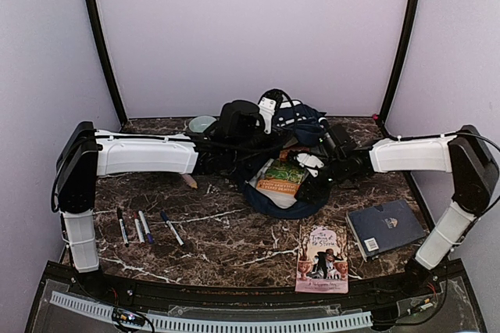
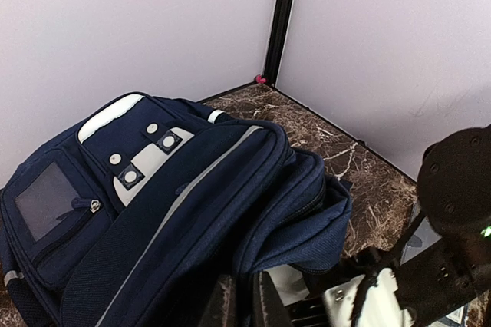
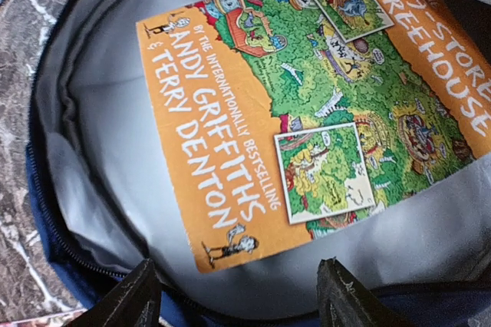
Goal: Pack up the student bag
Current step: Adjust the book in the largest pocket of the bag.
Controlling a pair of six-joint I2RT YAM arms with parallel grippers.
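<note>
My left claw (image 2: pixel 244 305) clamps the student bag (image 2: pixel 153 212) by its flap; my right claw (image 3: pixel 238 304), spread empty, hovers directly over the treehouse book (image 3: pixel 307 104) lying inside its mouth.

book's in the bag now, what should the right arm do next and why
Probably push the treehouse book deeper into the student bag with the right claw. It stands open and empty over the treehouse book, which already lies on the grey lining. The pink book and dark blue book lie unpacked on the table.
</note>
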